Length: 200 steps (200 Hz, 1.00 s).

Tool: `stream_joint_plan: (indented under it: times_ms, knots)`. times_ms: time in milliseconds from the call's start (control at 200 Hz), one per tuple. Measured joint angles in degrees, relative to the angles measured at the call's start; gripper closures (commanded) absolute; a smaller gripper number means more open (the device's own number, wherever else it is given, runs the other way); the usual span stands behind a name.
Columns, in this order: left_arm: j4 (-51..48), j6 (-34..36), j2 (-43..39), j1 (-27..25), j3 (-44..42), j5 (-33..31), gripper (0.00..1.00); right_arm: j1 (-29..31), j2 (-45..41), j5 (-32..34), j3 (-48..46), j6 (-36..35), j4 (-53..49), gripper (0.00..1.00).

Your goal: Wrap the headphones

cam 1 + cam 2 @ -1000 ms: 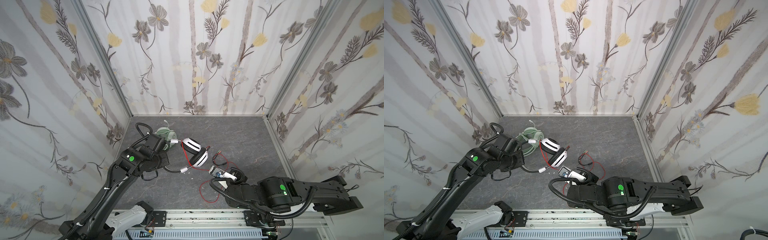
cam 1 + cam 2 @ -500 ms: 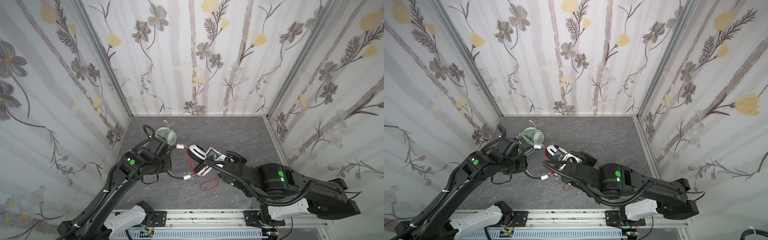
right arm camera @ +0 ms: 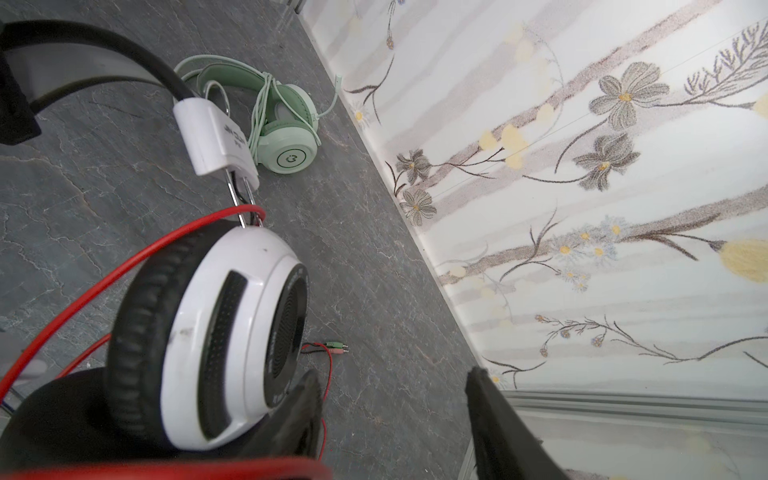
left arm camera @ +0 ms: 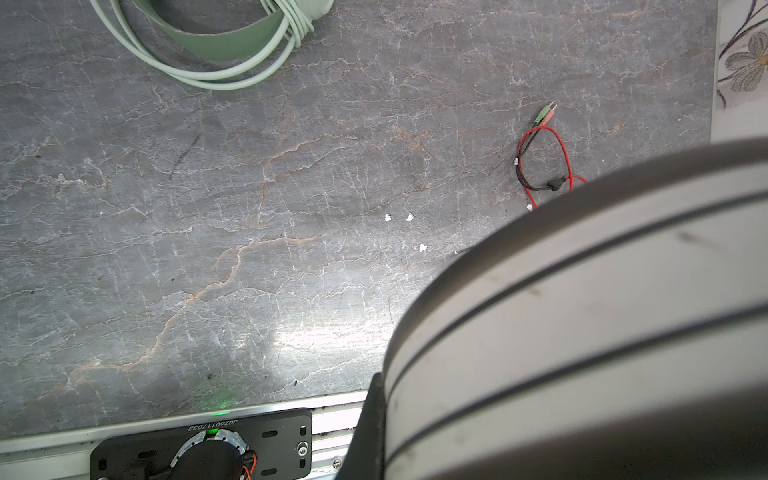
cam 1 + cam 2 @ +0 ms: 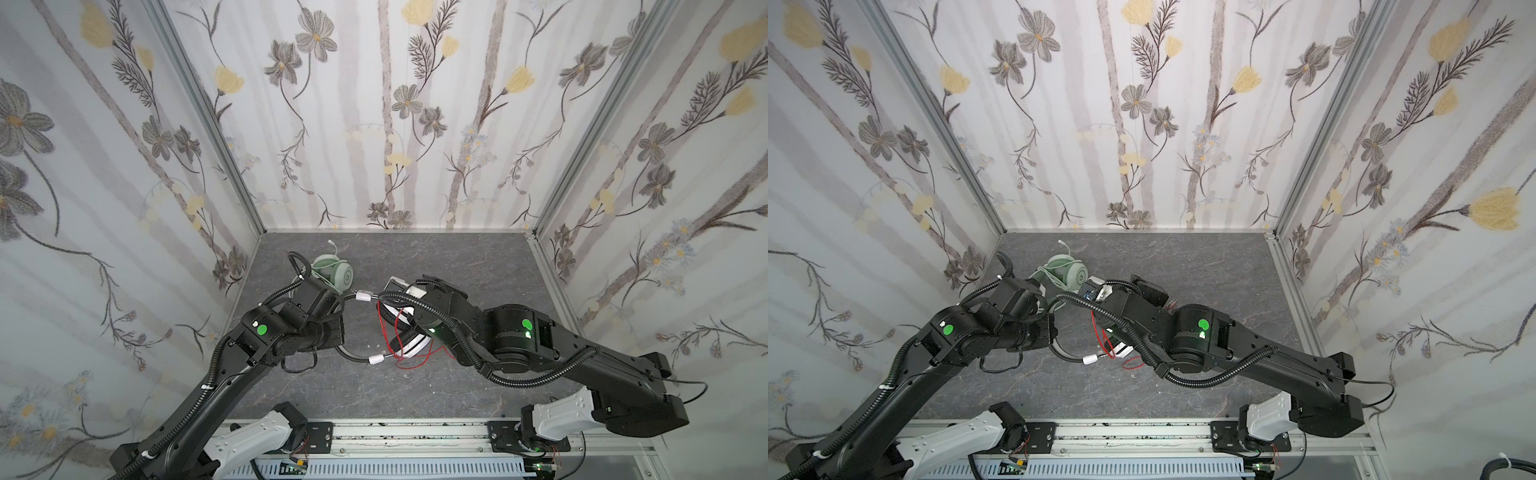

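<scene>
The white-and-black headphones [image 5: 415, 345] hang well above the grey floor in the middle. My left gripper [image 5: 330, 301] is shut on their striped headband [image 4: 582, 311], which fills much of the left wrist view. Their thin red cable [image 3: 124, 266] loops round one earcup [image 3: 232, 332] and trails down to the floor, ending in green and pink plugs [image 4: 545, 113]. My right gripper [image 3: 395, 411] stands open beside that earcup, with the red cable between its fingers. In both top views it is over the headset [image 5: 1096, 291]. The mint green headphones [image 5: 332, 272] lie at the back left, their cable wound round them [image 3: 266, 104].
Floral walls close in the floor on three sides, and the back wall [image 3: 582, 208] is well away from my right gripper. A metal rail [image 5: 415, 432] runs along the front edge. Small white specks [image 4: 399, 217] lie on the grey floor.
My right arm swung from the front of the floor up and back to the white-and-black headset, and its gripper went from shut to open. The left gripper kept its hold and moved little.
</scene>
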Motion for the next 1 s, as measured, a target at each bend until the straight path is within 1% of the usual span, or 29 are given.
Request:
stream_joint_plan:
  times_ms: [80, 140, 270, 315, 340, 460, 545, 619, 839, 999]
  knots:
    - [0.0, -0.1, 0.0, -0.2, 0.0, 0.0, 1.00, -0.7, 2.2, -0.3, 1.3, -0.5, 0.0, 0.41]
    - [0.0, -0.1, -0.2, -0.3, 0.0, 0.0, 1.00, -1.3, 3.1, -0.7, 1.8, -0.9, -0.1, 0.35]
    - [0.1, -0.2, -0.7, -0.5, 0.0, 0.0, 1.00, -3.0, 3.8, -1.5, 3.1, -1.1, -0.3, 0.33]
    - [0.0, -0.3, -0.9, -0.5, -0.1, 0.0, 1.00, -3.8, 4.0, -1.6, 3.6, -1.1, -0.5, 0.25]
    - [0.0, -0.3, -0.9, -0.6, -0.1, 0.0, 1.00, -4.5, 4.2, -1.6, 3.9, -0.9, -0.5, 0.23]
    - [0.1, -0.3, -1.1, -0.6, -0.3, 0.0, 1.00, -8.0, 4.2, -2.4, 4.7, -0.2, -1.3, 0.22]
    - [0.2, -0.7, -1.1, -0.7, -0.3, 0.0, 1.00, -10.8, 4.2, -4.4, 5.5, 0.7, -1.8, 0.21]
    - [0.3, -0.9, -1.2, -0.7, -0.4, 0.0, 1.00, -12.1, 4.2, -5.5, 5.9, 1.8, -2.6, 0.21]
    - [0.3, -1.5, -1.5, -0.9, -0.4, 0.0, 1.00, -13.9, 3.0, -13.1, 4.3, 6.0, -4.9, 0.19]
    - [0.3, -1.5, -1.4, -0.9, -0.4, 0.1, 1.00, -15.7, -4.7, -24.5, -5.0, 10.0, -1.6, 0.17]
